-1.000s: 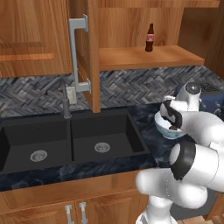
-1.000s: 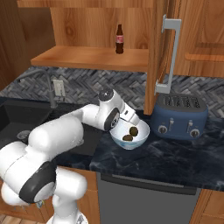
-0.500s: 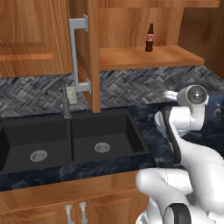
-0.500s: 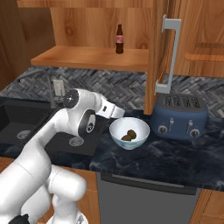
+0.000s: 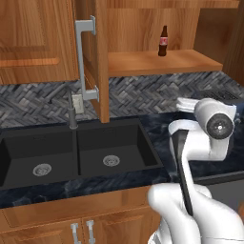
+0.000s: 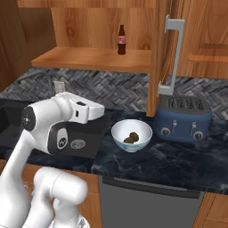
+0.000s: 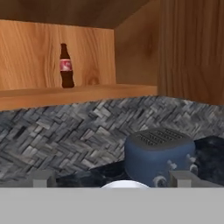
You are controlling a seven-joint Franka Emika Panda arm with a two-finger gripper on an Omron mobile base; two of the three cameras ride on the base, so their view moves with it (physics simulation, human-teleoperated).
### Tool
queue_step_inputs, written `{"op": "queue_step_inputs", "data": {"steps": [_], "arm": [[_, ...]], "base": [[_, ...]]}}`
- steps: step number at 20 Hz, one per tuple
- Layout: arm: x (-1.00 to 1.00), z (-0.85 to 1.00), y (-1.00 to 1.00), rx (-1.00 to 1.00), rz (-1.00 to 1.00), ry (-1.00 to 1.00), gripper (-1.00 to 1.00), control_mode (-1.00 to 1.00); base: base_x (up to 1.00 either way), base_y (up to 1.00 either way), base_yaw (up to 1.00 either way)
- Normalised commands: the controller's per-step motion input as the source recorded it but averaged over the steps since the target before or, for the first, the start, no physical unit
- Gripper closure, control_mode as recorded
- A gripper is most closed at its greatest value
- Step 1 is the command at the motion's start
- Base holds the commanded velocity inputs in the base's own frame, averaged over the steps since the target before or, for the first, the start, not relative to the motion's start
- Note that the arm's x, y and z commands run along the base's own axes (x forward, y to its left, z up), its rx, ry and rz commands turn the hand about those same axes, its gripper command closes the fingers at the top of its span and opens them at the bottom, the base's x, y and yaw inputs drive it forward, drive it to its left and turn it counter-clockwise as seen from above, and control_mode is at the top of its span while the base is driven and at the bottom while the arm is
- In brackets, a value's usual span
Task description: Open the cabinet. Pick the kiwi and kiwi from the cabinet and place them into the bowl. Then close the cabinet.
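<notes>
The cabinet (image 6: 89,58) stands open, its right door (image 6: 161,49) swung out edge-on with its silver bar handle (image 6: 175,53). On the dark counter under it sits the pale bowl (image 6: 131,135) with the brown kiwis (image 6: 130,138) lying together inside. My arm's wrist (image 6: 84,110) hovers left of the bowl, level with its rim and apart from it. My gripper (image 7: 112,179) is open, fingertips (image 7: 41,178) wide apart with nothing between them, facing the cabinet shelf (image 7: 65,94). The bowl's rim (image 7: 124,184) just peeks up at the bottom of the hand view. In the left base view, the cabinet's left door (image 5: 97,57) juts out over the sink.
A small cola bottle (image 6: 121,40) stands on the cabinet shelf. A blue toaster (image 6: 182,118) sits right of the bowl, under the open door. The black double sink (image 5: 71,152) and faucet (image 5: 71,112) lie to the left. My white arm (image 5: 209,128) blocks the counter's right part.
My arm has drawn back from over the bowl, swinging left and up. The gripper stays open and the kiwis stay in the bowl.
</notes>
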Motion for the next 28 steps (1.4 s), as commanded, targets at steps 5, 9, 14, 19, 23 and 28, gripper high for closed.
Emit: {"op": "queue_step_inputs", "data": {"steps": [5, 9, 14, 19, 23, 28], "arm": [[-0.83, 0.54, 0.41, -0.14, 0.07, -0.15, -1.00, -1.00], [-1.00, 0.40, 0.45, -0.14, 0.09, -0.18, -1.00, -1.00], [-1.00, 0.09, 0.64, -0.10, 0.07, -0.11, -1.00, -1.00], [-0.99, 0.00, 0.76, -0.08, 0.07, -0.19, -1.00, -1.00], [-0.47, 0.00, 0.51, -0.01, 0.05, -0.16, -1.00, -1.00], [-0.07, 0.00, 0.58, 0.00, 0.04, -0.15, -1.00, -1.00]], "base": [[0.00, 0.00, 0.00], [0.00, 0.00, 0.00], [0.00, 0.00, 0.00], [0.00, 0.00, 0.00], [0.00, 0.00, 0.00], [0.00, 0.00, 0.00]]}}
